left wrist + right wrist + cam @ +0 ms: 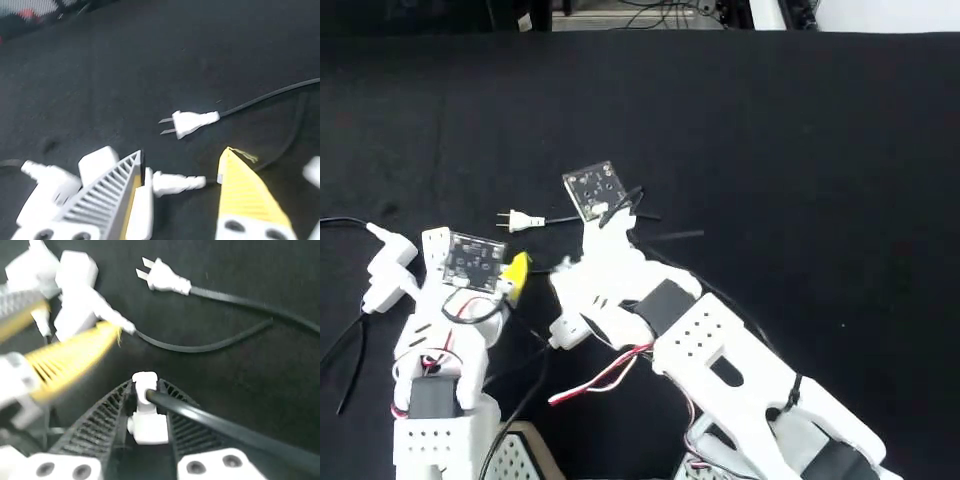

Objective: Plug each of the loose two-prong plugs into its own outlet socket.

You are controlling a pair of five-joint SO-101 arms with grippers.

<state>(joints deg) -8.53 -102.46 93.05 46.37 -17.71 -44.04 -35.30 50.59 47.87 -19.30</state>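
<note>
— What has the right gripper point(145, 389) got?
— Its black fingers are closed tight on a white plug point(146, 426). The plug's black cable leads out past the wrist.
— And the left gripper point(182, 156)?
— It is spread wide, grey finger on one side and yellow on the other, gripping nothing. A second plug point(177, 183) lies between them, its nose against a white piece by the grey finger. It is possibly seated in a socket, but I cannot tell.
— Any others?
— A loose plug point(523, 220) lies flat on the black bench point(820, 150), just beyond both grippers, prongs bare. A white outlet block point(385, 270) sits beside the left arm.
</note>
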